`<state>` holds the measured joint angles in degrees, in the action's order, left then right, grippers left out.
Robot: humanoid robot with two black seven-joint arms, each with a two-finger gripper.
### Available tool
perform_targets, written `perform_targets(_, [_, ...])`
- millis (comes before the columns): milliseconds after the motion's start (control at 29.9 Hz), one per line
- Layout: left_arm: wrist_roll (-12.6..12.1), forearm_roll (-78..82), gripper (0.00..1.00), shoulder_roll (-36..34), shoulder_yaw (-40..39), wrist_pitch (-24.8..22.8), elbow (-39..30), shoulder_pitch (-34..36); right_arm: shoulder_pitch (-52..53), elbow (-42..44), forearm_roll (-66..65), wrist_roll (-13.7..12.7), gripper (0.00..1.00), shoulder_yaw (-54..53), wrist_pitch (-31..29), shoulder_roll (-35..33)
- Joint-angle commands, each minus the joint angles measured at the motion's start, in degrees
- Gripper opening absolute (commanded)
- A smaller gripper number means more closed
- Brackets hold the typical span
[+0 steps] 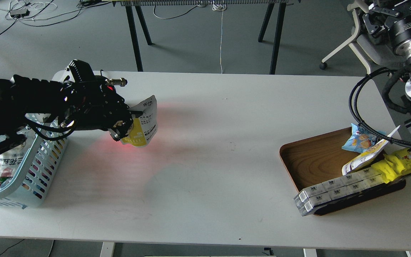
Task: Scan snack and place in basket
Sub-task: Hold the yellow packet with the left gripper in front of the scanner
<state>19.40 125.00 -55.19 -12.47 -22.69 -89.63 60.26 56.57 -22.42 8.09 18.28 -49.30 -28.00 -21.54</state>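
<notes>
White-backed snack point(144, 123) upright (print rightward) in left tool point(121, 126)

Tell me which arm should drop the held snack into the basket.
Left. Its gripper already grips the snack right beside the basket; the right arm sits far across the table.

The worktop point(205, 150) lies bare across its whole middle, open from near edge to far edge. At the left the basket point(30, 185) stands under the left arm, its mouth partly covered by it. At the right the tray point(312, 160) is crowded along its near and right sides; cables point(355, 103) loop above it.
</notes>
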Motion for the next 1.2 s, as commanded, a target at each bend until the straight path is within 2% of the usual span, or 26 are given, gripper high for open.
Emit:
perform_targets(0, [1.2, 0.0, 0.00, -1.2, -1.2, 0.0, -0.1, 0.4, 0.0, 0.0, 0.0, 0.0, 0.99, 0.0, 0.0, -0.1])
perform_targets(334, [4.0, 0.0, 0.01, -3.3, -6.2, -0.1, -0.2, 0.5, -0.1, 0.0, 0.0, 0.1, 0.99, -0.1, 0.0, 0.0])
perform_targets(1170, [3.2, 0.0, 0.01, -1.6, -5.8, -0.2, 0.5, -2.3, -0.1, -0.3, 0.0, 0.1, 0.99, -0.6, 0.0, -0.1])
